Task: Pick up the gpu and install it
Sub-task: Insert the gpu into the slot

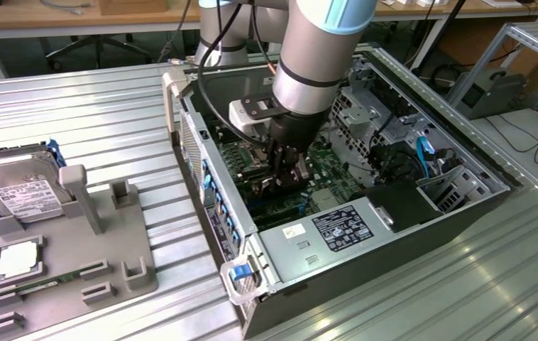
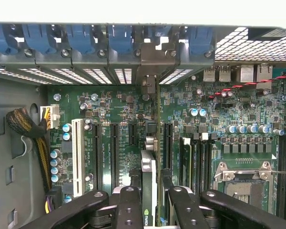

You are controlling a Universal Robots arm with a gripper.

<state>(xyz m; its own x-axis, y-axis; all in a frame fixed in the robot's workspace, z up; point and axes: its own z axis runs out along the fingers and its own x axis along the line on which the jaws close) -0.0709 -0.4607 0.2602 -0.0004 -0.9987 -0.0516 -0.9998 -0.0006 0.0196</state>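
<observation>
My gripper (image 1: 288, 172) reaches down inside the open computer case (image 1: 458, 153), over the green motherboard (image 1: 321, 160). In the wrist view the gripper (image 2: 150, 210) is shut on the gpu (image 2: 148, 191), which I see edge-on as a thin dark card standing upright between the black fingers (image 2: 128, 205). The card lies in line with a black expansion slot (image 2: 166, 143) on the motherboard (image 2: 229, 109). Its silver bracket (image 2: 152, 57) meets the row of rear slot covers with blue clips. Whether the card's lower edge is seated in the slot is hidden.
A grey parts fixture (image 1: 118, 263) lies on the exterior view's left, with a silver hard drive (image 1: 23, 192), a processor (image 1: 18, 259) and a green memory stick (image 1: 37, 284). Inside the case are a power supply (image 1: 340, 226), drive cages (image 1: 449, 188), cables (image 2: 31, 129) and an empty processor socket (image 2: 243, 183).
</observation>
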